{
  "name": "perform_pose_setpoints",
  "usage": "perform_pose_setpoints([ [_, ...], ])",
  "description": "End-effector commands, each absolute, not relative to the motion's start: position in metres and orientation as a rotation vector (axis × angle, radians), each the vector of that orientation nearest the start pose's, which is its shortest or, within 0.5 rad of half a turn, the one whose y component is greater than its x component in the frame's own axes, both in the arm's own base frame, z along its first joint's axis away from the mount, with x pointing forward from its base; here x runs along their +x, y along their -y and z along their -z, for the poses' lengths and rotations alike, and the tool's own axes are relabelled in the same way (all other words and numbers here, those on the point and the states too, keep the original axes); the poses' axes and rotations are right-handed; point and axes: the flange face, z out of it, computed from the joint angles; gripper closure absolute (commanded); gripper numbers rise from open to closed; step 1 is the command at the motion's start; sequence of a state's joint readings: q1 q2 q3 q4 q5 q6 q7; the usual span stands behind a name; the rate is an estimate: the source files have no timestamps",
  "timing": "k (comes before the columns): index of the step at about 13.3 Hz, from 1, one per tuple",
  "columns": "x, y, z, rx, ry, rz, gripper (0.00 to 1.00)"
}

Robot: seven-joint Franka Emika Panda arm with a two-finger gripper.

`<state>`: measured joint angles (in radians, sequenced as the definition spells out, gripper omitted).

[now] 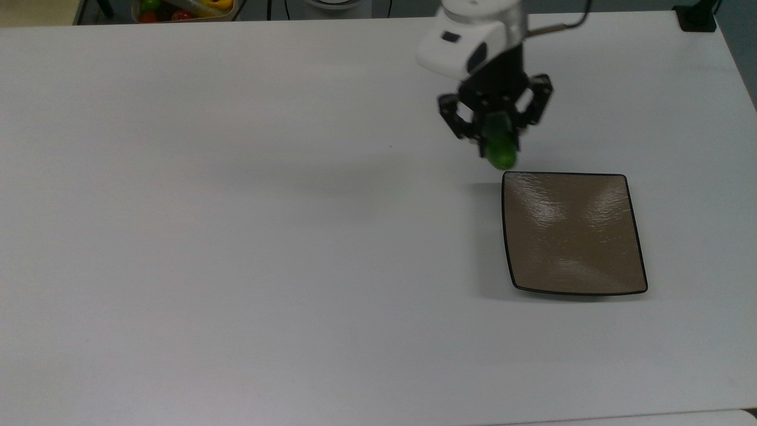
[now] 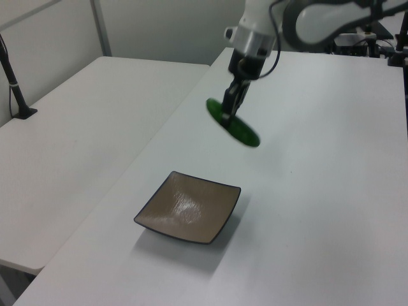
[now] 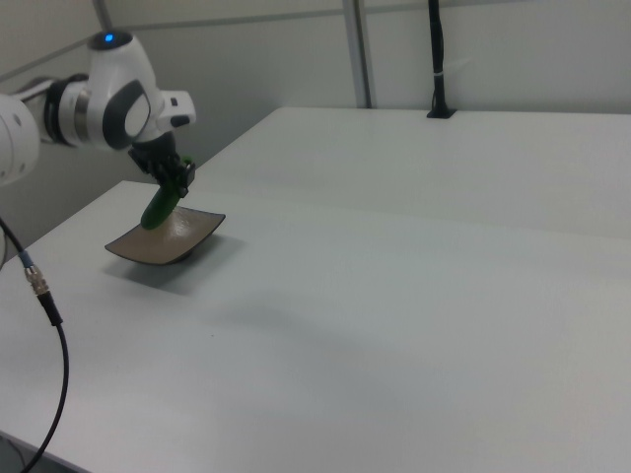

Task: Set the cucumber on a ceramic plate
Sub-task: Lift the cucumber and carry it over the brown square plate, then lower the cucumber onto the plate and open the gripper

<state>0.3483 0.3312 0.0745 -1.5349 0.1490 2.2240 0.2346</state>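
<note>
I work over a big white counter (image 1: 236, 236) that is smooth and plain. In the left view, a second white counter (image 2: 76, 127) stands beside it on the left view's left, with a pale wall behind. I cannot see any words or labels to read. There is one cucumber (image 1: 500, 152) and one ceramic plate (image 1: 572, 234). My jaws (image 1: 495, 131) pinch the cucumber by its middle and hold it up in the air, tilted. It hangs just beside the plate's far left corner in the top view, not touching it. The brown plate lies flat on the counter. A bin of bright things (image 1: 183, 8) sits at the top view's far left edge.
</note>
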Motion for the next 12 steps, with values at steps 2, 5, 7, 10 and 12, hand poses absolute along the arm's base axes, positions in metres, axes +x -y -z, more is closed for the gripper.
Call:
perform_pose_setpoints([
  [2, 0.643, -0.341, -0.464, -2.749, 0.140, 0.542, 0.94],
  [5, 0.645, -0.379, -0.423, -2.702, 0.185, 0.622, 0.91],
  [7, 0.653, -0.388, -0.401, -2.683, 0.182, 0.653, 0.90],
  [10, 0.659, -0.397, -0.375, -2.670, 0.183, 0.676, 0.90],
  [12, 0.661, -0.398, -0.367, -2.664, 0.178, 0.687, 0.85],
])
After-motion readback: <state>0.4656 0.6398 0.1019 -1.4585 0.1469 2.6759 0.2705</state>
